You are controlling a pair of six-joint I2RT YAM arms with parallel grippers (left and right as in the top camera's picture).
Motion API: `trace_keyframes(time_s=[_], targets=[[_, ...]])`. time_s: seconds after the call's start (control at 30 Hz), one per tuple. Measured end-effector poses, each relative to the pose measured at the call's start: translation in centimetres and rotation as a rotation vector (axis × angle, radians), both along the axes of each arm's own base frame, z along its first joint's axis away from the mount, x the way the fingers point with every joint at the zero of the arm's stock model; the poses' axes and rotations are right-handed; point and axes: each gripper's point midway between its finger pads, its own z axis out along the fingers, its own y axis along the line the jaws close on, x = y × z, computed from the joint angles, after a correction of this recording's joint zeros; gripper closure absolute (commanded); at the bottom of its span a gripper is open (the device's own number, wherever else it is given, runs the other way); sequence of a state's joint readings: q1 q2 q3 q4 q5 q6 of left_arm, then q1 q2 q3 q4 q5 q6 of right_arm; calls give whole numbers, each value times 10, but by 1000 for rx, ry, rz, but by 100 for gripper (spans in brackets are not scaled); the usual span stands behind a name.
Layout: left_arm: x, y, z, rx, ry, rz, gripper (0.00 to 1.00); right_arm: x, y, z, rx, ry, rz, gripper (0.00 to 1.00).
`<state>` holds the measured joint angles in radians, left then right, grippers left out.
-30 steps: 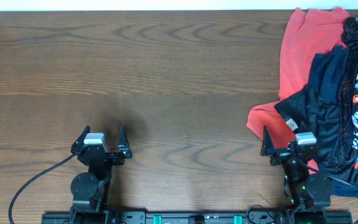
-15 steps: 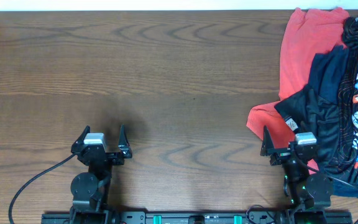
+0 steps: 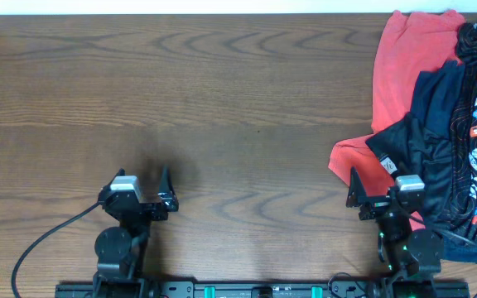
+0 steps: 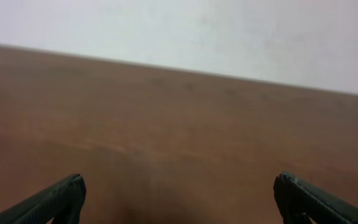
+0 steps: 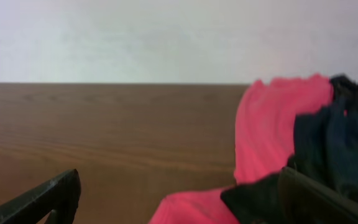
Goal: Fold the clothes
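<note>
The black jersey [image 3: 470, 149] with orange-and-white line print and sponsor logos lies crumpled at the table's right edge, on top of a coral-red garment [image 3: 397, 74] and a navy-blue garment [image 3: 439, 89]. My right gripper [image 3: 385, 192] is open at the near right, its right finger at the jersey's near-left corner; the right wrist view shows black cloth [image 5: 260, 196] just ahead of the open jaws [image 5: 179, 199]. My left gripper [image 3: 136, 192] is open and empty at the near left, over bare wood [image 4: 179, 205].
The wooden table [image 3: 222, 108] stretches from the left edge to the clothes pile. A white wall borders its far edge [image 5: 135, 37]. Cables run from both arm bases along the near edge.
My left gripper has shifted very slightly to the right. The right arm and the clothes have not moved.
</note>
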<state>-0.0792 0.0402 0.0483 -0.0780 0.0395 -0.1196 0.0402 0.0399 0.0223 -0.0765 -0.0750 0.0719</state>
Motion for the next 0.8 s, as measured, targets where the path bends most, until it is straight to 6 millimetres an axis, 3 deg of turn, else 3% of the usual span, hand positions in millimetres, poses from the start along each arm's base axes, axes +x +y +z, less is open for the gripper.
trace_keyframes(time_s=[0.13, 0.3, 0.43, 0.67, 0.8], targets=[[-4, -5, -11, -14, 145, -26, 2, 2, -8, 0, -3, 98, -45, 1], [-6, -7, 4, -14, 322, -33, 2, 13, -17, 10, -19, 247, -100, 1], [-4, -8, 12, -12, 491, -31, 2, 31, -21, 3, -44, 446, -130, 1], [11, -18, 10, -26, 709, -69, 2, 72, -43, -42, -64, 801, -198, 1], [13, -27, -5, -51, 790, -112, 2, 84, -48, -77, -72, 914, -207, 1]])
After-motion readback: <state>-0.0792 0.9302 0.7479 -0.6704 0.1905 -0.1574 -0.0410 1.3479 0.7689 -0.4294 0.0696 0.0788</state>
